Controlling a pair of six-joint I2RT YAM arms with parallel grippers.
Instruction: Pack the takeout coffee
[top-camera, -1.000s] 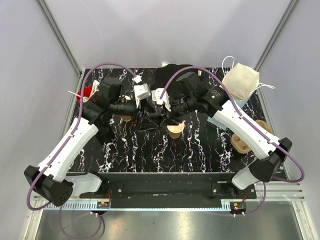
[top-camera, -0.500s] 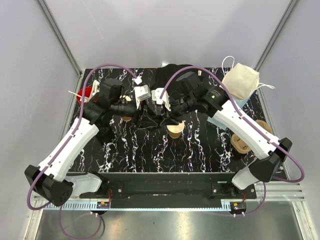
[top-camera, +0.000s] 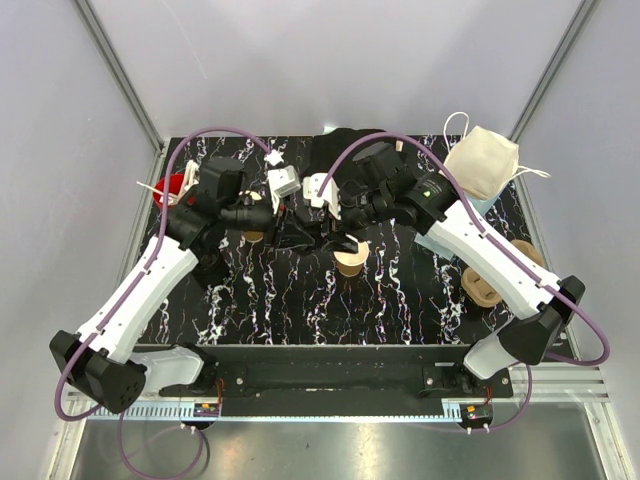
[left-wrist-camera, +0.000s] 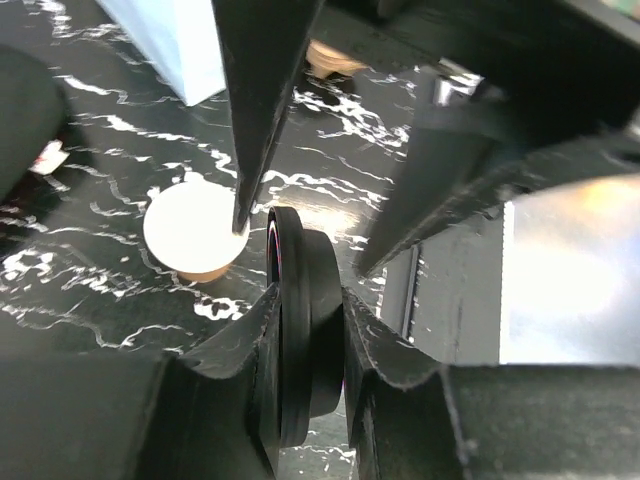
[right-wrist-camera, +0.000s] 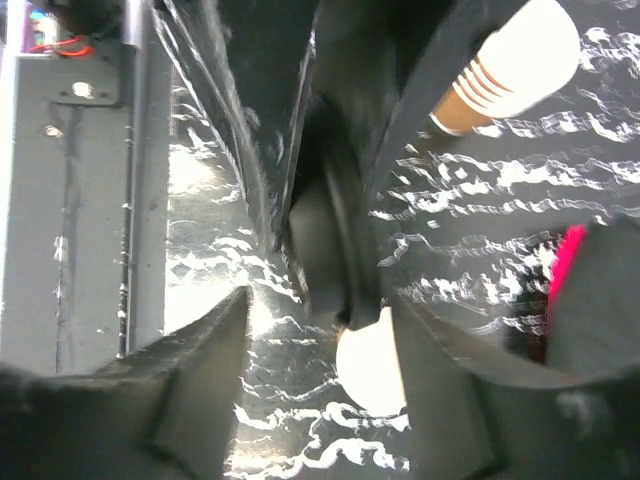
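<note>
Left gripper (left-wrist-camera: 308, 292) fingers (left-wrist-camera: 230, 350) are pinched on the black lid (left-wrist-camera: 300, 320), one pad on each flat face. The lid stands on edge in the left wrist view. Right gripper (right-wrist-camera: 320, 300) fingers (left-wrist-camera: 255, 120) straddle the same lid from the opposite side. They are spread, with table showing between each tip and the lid, so no grip there.

The lid is off the paper cup (top-camera: 350, 262). The cup stands upright on the table, mouth open and cream inside showing. It sits just to the near-right of where the two grippers meet, and contact with either can't be told from above.

Left arm: the white link runs from the base at the near-left corner up and inward. The wrist is then bent to point right, roughly level, over mid-table. Right arm mirrors it: the link rises from the near-right base toward the centre and the wrist points left. Both wrists are nose to nose.

Around it:
- The nested cup stack (right-wrist-camera: 500, 65) lies just left of where the grippers meet, partly under the left wrist from above.
- The red cup (top-camera: 172, 188) is at the far-left edge.
- A cream bag (top-camera: 480, 165) with handles is at the far-right corner.
- A pale blue box (left-wrist-camera: 180, 50) is beside the right forearm.
- All of it sits on the black marbled table (top-camera: 300, 310).
</note>
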